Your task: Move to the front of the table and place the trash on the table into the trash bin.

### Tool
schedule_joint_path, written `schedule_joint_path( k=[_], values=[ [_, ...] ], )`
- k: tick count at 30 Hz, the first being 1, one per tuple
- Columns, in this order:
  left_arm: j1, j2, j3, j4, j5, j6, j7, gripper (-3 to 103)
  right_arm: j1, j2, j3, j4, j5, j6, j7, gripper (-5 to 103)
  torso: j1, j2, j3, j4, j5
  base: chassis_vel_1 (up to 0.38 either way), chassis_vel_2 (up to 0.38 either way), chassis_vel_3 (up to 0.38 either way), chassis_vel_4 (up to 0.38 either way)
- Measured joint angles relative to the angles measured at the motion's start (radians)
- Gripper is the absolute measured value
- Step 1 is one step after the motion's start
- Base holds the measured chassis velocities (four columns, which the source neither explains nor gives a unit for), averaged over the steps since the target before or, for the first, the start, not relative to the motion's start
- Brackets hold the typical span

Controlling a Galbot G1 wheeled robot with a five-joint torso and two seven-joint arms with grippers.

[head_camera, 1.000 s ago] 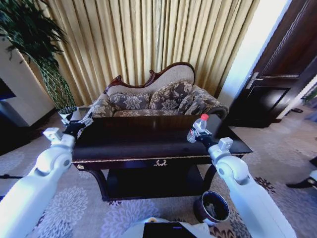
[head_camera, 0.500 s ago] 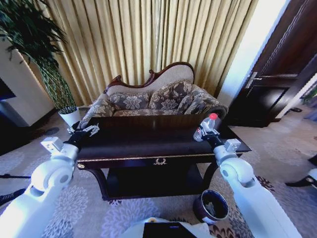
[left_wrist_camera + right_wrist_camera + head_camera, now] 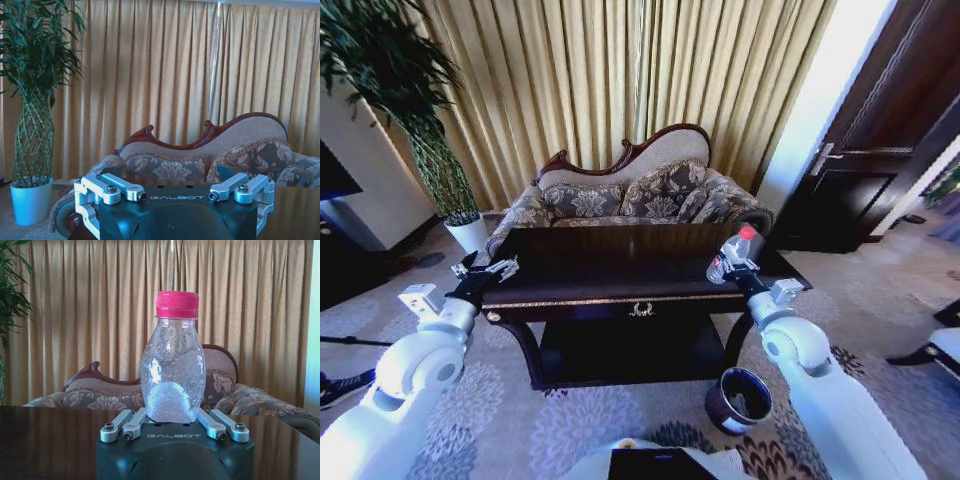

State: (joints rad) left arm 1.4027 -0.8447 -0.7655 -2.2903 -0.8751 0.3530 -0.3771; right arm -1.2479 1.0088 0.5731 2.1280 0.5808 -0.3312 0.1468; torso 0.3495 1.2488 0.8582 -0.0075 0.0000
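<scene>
Bottle up in my right hand, bin down at five o'clock

My right hand [image 3: 732, 262] grips the bottle [image 3: 729, 254] low on its body over the table [image 3: 620, 268]: light, thin, slippery, so I squeeze gently. Left hand [image 3: 488, 270] spread open at nine o'clock. Open carpet around the bin [image 3: 738, 400].

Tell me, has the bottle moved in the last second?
Yes. Held by the right gripper, the bottle has shifted toward the table's right end.
</scene>
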Motion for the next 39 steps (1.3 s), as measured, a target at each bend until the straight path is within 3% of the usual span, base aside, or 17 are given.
schedule_joint_path(
  k=[9, 14, 17, 24, 30, 33, 39],
  values=[
    [-0.011, -0.006, 0.022, 0.018, 0.024, -0.008, 0.005, 100, -0.026, 0.024, -0.004, -0.017, -0.010, 0.011, -0.004, 25, -0.001, 0.000, 0.000, -0.0001, -0.0001, 0.124, -0.124, -0.121, 0.123],
    [-0.012, -0.009, 0.020, 0.017, 0.027, -0.014, 0.017, 100, -0.063, 0.043, 0.017, -0.105, -0.074, 0.019, -0.012, 25, 0.000, 0.000, 0.000, 0.0001, -0.0001, 0.004, -0.011, -0.004, 0.001],
    [-0.009, -0.018, 0.008, 0.008, 0.030, -0.021, 0.026, 100, -0.096, 0.067, 0.036, -0.244, -0.169, 0.055, -0.039, 25, 0.001, -0.001, 0.000, -0.0001, 0.0002, 0.000, 0.000, 0.000, 0.000],
    [0.009, -0.025, -0.020, -0.012, 0.031, -0.030, 0.036, 100, -0.086, 0.097, 0.039, -0.481, -0.193, 0.075, -0.042, 25, 0.000, 0.000, 0.000, 0.0000, 0.0002, 0.000, 0.000, 0.000, 0.000],
    [0.015, -0.026, -0.038, -0.024, 0.032, -0.040, 0.036, 100, 0.019, 0.118, 0.020, -0.806, -0.226, 0.146, -0.042, 25, 0.000, 0.000, 0.000, 0.0002, 0.0000, 0.000, 0.000, 0.000, 0.000],
    [0.025, -0.026, -0.047, -0.039, 0.032, -0.046, 0.036, 100, 0.122, 0.123, -0.004, -1.047, -0.282, 0.226, -0.042, 25, 0.000, 0.000, 0.000, 0.0001, 0.0000, 0.000, 0.000, 0.000, 0.000],
    [0.047, -0.024, -0.063, -0.061, 0.032, -0.050, 0.036, 100, 0.247, 0.146, -0.016, -1.235, -0.296, 0.284, -0.043, 25, 0.000, 0.000, 0.000, 0.0003, -0.0001, 0.000, 0.000, 0.000, 0.000]
  ],
)
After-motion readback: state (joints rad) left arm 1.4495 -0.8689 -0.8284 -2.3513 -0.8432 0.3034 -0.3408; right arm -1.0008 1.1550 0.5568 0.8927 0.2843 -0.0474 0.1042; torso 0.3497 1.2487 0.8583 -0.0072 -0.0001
